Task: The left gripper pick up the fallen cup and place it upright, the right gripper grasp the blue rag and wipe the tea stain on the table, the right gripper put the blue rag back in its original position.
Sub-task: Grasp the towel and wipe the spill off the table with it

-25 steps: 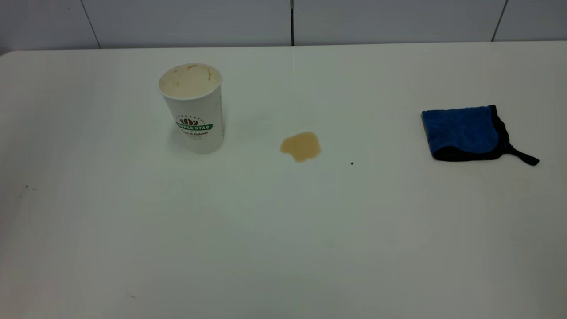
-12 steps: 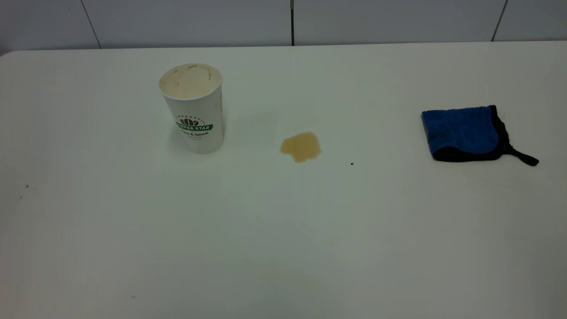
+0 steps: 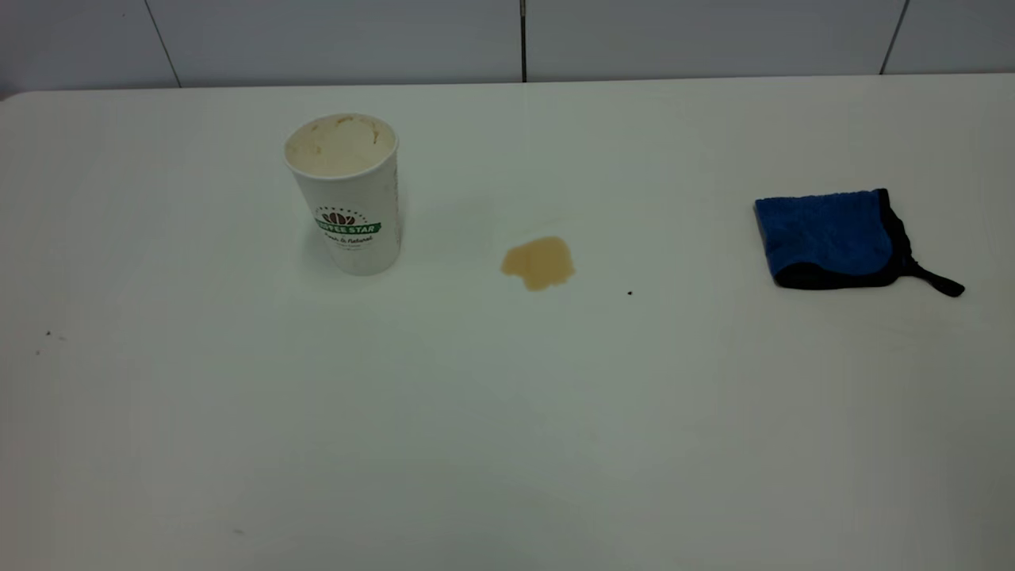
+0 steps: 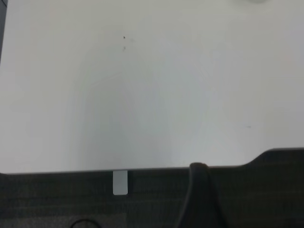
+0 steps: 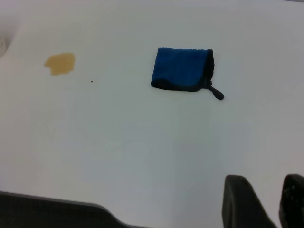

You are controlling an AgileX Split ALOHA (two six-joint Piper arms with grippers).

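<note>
White bench carries the cup upright in the upper left of the exterior frame. The tea stain lies near centre, the blue rag flat at right. The right end effector shows 2 fingers apart, gripping nothing; the left is empty, but whether it is open or closed cannot be told.

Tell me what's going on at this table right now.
Nothing is being handled at the moment. The cup stands upright on the table, so that step looks done. The tea stain is unwiped, and the blue rag lies folded and untouched off to the right, apart from the stain. The right gripper is open at the near table edge, some way short of the rag. Only one finger of the left gripper is visible.
</note>
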